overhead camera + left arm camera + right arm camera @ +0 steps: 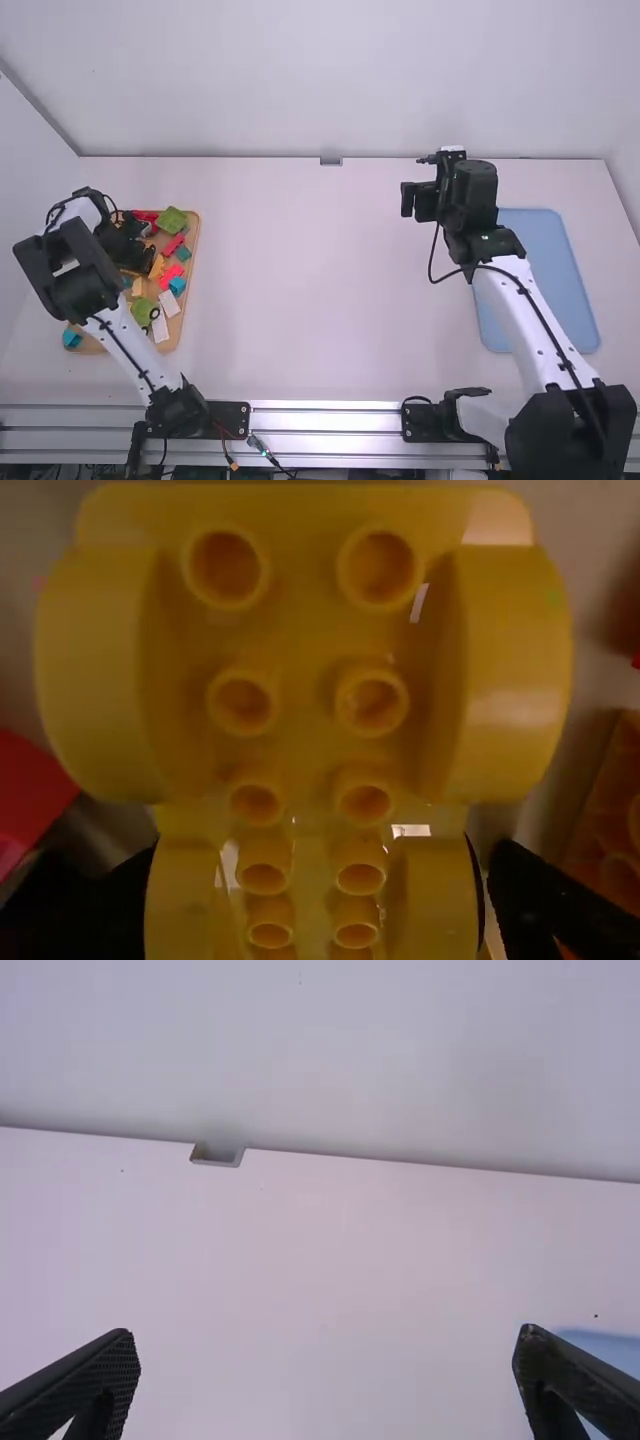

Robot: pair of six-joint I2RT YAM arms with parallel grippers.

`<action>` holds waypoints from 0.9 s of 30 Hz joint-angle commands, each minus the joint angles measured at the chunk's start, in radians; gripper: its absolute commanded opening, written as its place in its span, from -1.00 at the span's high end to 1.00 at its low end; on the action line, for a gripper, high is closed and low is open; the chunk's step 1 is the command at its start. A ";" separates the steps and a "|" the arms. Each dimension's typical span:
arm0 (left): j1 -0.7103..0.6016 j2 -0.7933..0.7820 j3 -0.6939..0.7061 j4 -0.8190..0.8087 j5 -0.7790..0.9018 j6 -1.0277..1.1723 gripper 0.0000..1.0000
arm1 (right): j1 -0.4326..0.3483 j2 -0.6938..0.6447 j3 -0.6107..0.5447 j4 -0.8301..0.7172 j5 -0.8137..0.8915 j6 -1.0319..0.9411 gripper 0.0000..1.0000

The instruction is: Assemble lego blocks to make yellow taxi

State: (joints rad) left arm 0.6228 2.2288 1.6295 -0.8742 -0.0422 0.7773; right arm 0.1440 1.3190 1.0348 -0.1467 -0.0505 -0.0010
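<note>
Left wrist view gives us the left gripper (315, 885) closing on the yellow block (308, 630), its long axis running out from between the jaws, above the wooden tray (193, 262) of loose blocks (172, 220), while our right gripper (325, 1338), jaws apart and empty, waits well off near the blue mat (550, 260).

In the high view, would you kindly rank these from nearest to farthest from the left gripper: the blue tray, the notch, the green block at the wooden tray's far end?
1. Green block, at the wooden tray's far right corner
2. Notch, middle of the table's far edge
3. Blue tray, table's right side
</note>
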 commanded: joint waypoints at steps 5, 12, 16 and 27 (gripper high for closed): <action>0.004 0.021 -0.040 0.004 0.008 -0.029 -0.39 | 0.001 0.007 0.041 0.009 -0.001 0.004 -0.98; 0.004 0.021 -0.040 0.046 0.008 -0.029 -0.09 | 0.001 0.007 0.041 0.008 -0.001 0.004 -0.98; 0.004 0.021 -0.039 0.059 0.008 -0.029 0.08 | 0.001 0.007 0.041 0.005 -0.001 0.004 -0.97; -0.004 0.021 0.011 0.039 0.025 -0.069 0.29 | 0.001 0.007 0.041 0.005 -0.001 0.003 -0.98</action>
State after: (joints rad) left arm 0.6224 2.2215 1.6306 -0.8280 -0.0196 0.7406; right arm 0.1440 1.3193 1.0348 -0.1413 -0.0509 -0.0021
